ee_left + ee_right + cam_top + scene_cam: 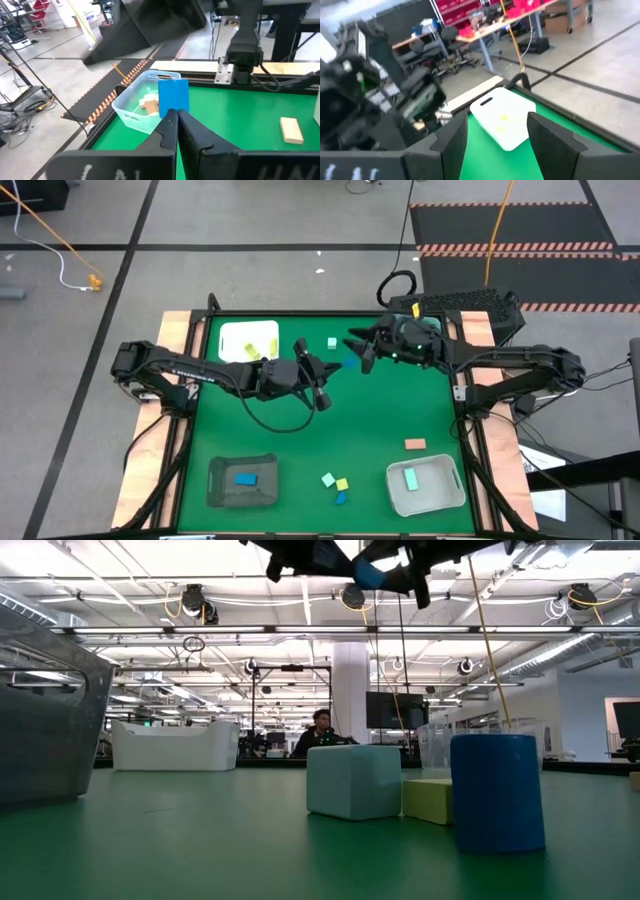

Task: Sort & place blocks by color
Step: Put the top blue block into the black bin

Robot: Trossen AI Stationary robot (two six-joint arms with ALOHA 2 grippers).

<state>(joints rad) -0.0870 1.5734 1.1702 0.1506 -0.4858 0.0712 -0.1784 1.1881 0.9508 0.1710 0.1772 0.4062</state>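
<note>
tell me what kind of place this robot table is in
Probably a large open robotics lab or workshop: bare grey concrete floor with striped dark floor mats, rows of ceiling strip lights, and workbenches with red storage bins.

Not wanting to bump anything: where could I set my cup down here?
Bare green mat lies mid-table, between the salmon pink block and the left gripper and right gripper, which crowd the far middle; three small blocks crowd the near edge.

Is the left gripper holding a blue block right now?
Yes, in the left wrist view the left gripper is shut on a flat blue block, pinched between its dark fingers above the green table.
</note>
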